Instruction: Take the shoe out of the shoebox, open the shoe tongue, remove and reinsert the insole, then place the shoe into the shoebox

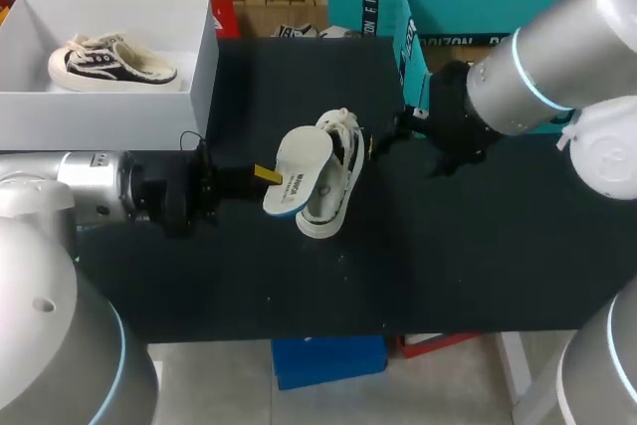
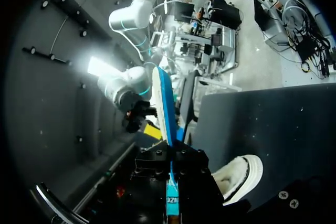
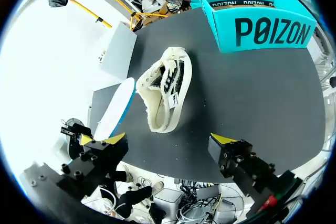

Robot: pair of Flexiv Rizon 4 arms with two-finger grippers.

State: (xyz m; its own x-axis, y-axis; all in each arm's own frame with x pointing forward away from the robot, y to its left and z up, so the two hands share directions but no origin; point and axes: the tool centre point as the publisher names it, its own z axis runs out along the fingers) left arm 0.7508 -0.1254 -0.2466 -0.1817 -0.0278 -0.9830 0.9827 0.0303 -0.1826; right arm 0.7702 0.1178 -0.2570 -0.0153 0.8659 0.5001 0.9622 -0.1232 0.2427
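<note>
- The shoe (image 1: 334,186) is out of the box and standing on its sole around the middle of the table (image 1: 478,256). So step one looks done to me.
- Tongue: in the right wrist view the mouth of the shoe looks spread open. I'd guess that step is ticked off too, but I can't say for sure.
- The insole (image 1: 299,168) is fully out of the shoe. The left jaws are clamped on one end of it and hold it up off the table, right next to the shoe's opening. The left wrist view shows it edge-on, sticking straight out from the grip.
- I honestly can't tell whether it's just come free or is lined up to go back in. Either way the "remove" half is done.
- The right jaws are spread wide with nothing in them. They hang near the far side of the shoe, and as far as I can see they aren't touching it.
- Left to do, by my reckoning: slide the insole back in and get it sitting flat, then put the shoe in the box.
- Boxes: a white box (image 1: 199,77) sits at the far left corner with a second shoe (image 1: 111,62) in it. A teal box (image 1: 448,7) sits at the far right, behind the right arm. My guess is the white one is home, since the other shoe lives there.
</note>
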